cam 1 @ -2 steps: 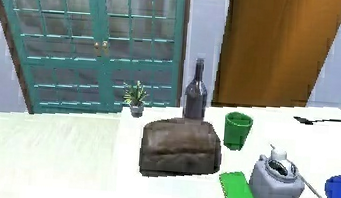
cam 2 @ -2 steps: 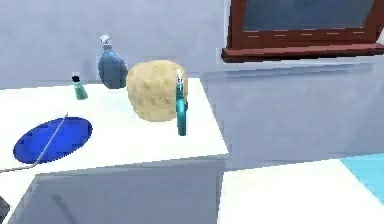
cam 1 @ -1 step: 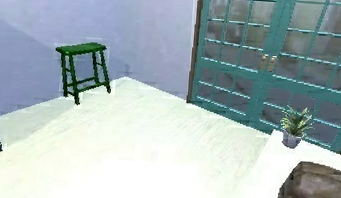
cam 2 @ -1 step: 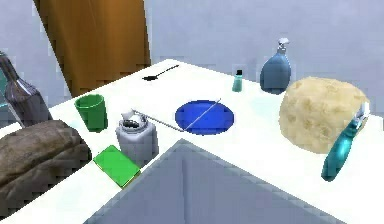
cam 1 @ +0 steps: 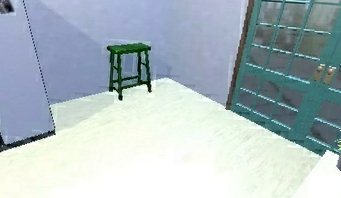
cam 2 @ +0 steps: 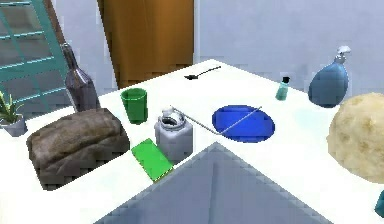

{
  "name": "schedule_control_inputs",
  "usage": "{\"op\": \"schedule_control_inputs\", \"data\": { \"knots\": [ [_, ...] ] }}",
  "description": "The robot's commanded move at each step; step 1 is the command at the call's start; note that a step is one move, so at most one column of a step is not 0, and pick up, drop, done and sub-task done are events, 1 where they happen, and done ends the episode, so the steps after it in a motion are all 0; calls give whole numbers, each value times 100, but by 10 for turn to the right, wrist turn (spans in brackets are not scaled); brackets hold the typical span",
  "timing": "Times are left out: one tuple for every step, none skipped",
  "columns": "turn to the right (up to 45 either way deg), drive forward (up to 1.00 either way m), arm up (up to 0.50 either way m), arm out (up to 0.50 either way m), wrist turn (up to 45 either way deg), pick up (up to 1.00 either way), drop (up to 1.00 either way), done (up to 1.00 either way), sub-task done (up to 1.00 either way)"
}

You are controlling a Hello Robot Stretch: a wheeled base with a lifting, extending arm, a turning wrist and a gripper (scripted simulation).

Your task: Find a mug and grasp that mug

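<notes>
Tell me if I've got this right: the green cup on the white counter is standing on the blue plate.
Not right. In the arm side view the green cup stands on the white counter itself, apart from the blue plate, which lies to the cup's right in that picture.

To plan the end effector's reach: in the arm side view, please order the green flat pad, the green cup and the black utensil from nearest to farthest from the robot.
1. The green flat pad, at the near edge of the counter.
2. The green cup, mid-counter, farther out.
3. The black utensil, near the far edge.
</notes>
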Motion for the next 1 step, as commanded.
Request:
{"op": "schedule_control_inputs", "data": {
  "knots": [
    [0,0,50,0,0,0,0,0,0]
  ]
}}
